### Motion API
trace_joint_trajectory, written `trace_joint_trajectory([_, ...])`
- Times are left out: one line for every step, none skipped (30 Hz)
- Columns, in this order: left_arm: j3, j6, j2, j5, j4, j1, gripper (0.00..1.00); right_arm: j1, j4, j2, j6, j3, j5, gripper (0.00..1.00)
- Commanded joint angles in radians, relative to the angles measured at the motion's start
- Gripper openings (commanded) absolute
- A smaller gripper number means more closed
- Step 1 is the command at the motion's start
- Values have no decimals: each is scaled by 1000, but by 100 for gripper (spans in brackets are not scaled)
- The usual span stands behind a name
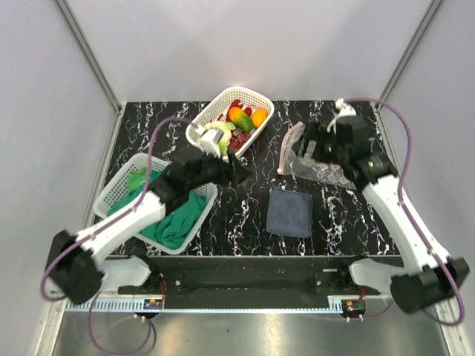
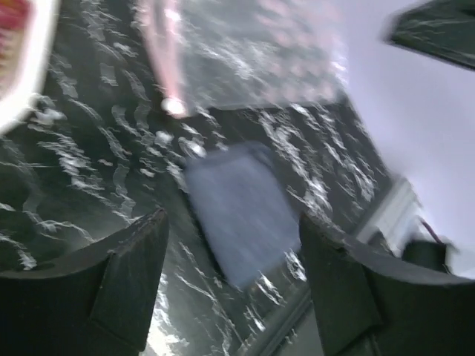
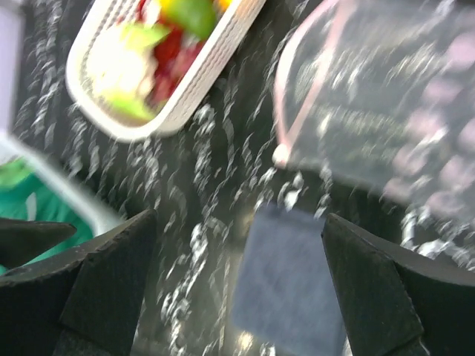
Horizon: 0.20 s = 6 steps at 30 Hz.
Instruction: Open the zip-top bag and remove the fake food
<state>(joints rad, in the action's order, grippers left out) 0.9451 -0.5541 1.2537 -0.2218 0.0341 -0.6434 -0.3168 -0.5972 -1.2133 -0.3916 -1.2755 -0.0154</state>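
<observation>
The clear zip-top bag [image 1: 320,165] lies on the table at the right with its pink zip strip [image 1: 291,145] on its left edge. It also shows in the left wrist view [image 2: 252,52] and the right wrist view [image 3: 393,111]. The fake food [image 1: 241,119], red, green and orange pieces, sits in a white basket [image 1: 256,97] at the back; it also shows in the right wrist view [image 3: 171,52]. My left gripper [image 1: 236,166] is open and empty between the basket and the bag. My right gripper [image 1: 313,145] is open and empty over the bag's far part.
A dark blue-grey folded cloth [image 1: 290,213] lies in front of the bag, seen between both grippers' fingers [image 2: 241,204] [image 3: 297,289]. A second white basket [image 1: 111,191] with a green cloth [image 1: 178,222] stands at the left.
</observation>
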Motion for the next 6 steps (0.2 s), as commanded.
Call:
trace_joint_trajectory([-175, -72, -236, -16, -357, -45, 80, -4, 48, 191, -102, 193, -168, 99])
trace_joint_trajectory([-207, -98, -297, -17, -385, -47, 83, -2, 107, 233, -108, 238, -194, 100])
trace_joint_trajectory([-265, -110, -327, -22, -410, -48, 86, -2, 128, 307, -118, 279, -224, 100])
trace_joint_trajectory([-288, -124, -355, -24, -446, -48, 89, -2, 135, 340, -125, 332, -233, 100])
trace_joint_trajectory([-308, -159, -413, -24, -454, -47, 89, -2, 139, 371, -144, 349, -242, 100])
trace_joint_trajectory([-354, -173, -443, -27, -491, -48, 91, -2, 139, 435, -156, 366, -253, 100])
